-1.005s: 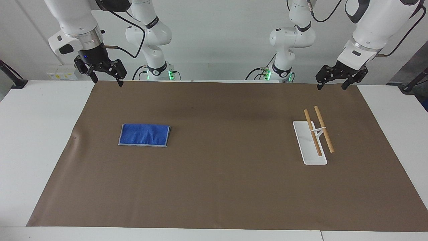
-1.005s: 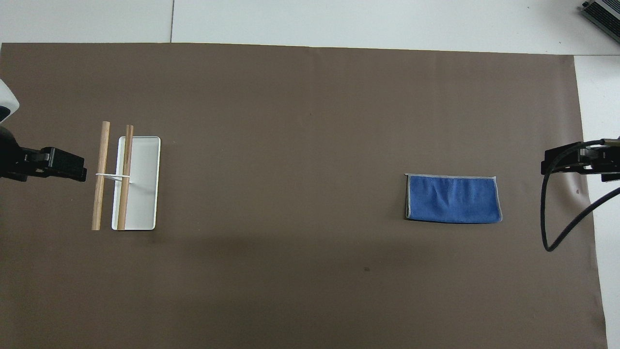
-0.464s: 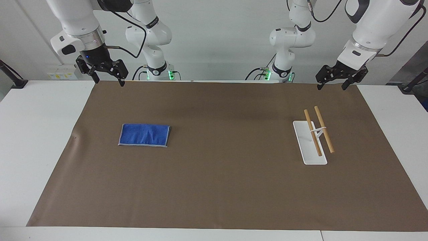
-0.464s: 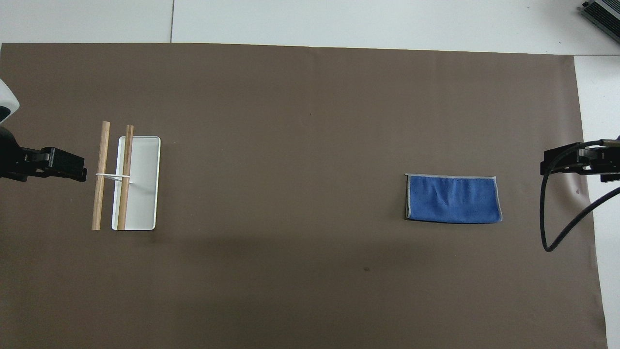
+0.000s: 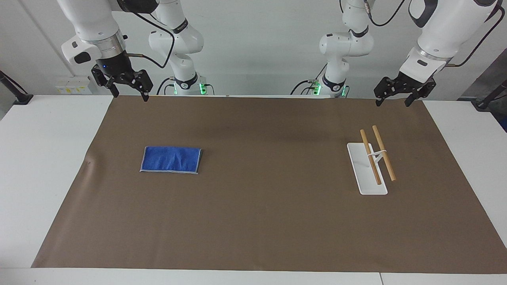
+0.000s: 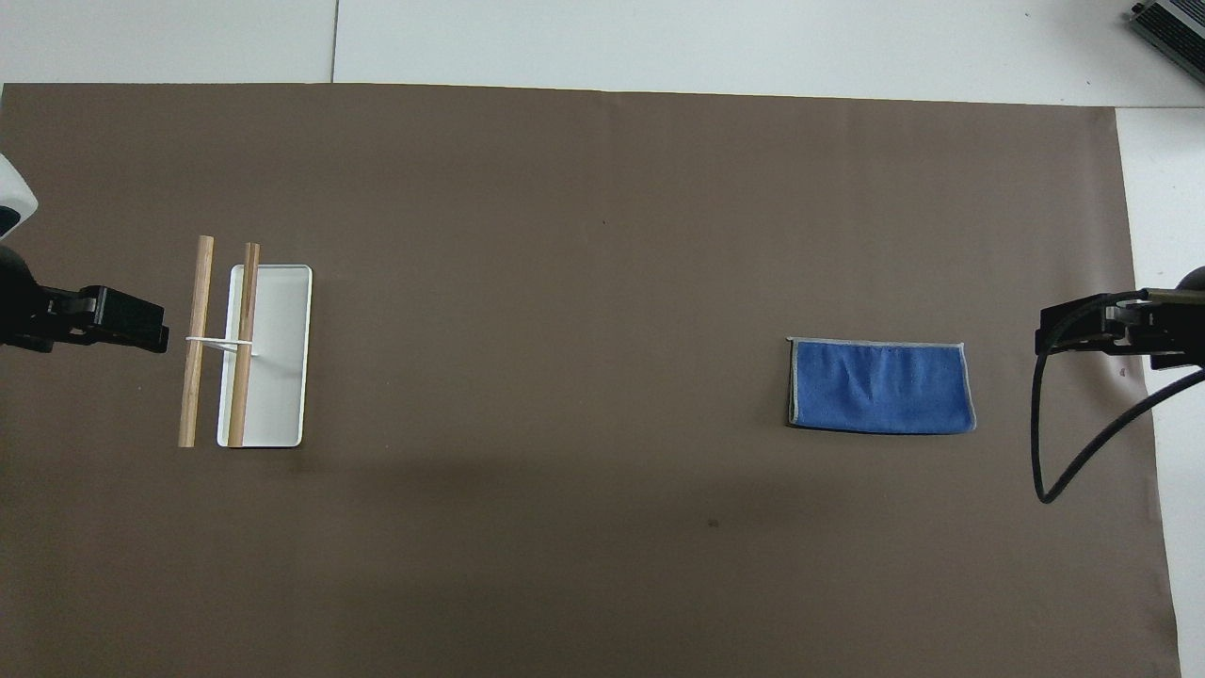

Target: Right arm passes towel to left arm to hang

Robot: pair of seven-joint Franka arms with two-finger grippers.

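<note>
Towel (image 5: pixel 171 160): you see it lying flat and folded on the brown mat (image 5: pixel 261 221), toward the right arm's end of the table, untouched.
Right gripper (image 5: pixel 127 95): raised over the mat's short end by the towel, fingers spread wide, holding nothing.
Left gripper (image 5: pixel 393 102): you find it up over the mat's short end by the rack, fingers wide, empty.
Rack (image 5: pixel 372 168): white base with two wooden rods, toward the left arm's end, well apart from the towel.
</note>
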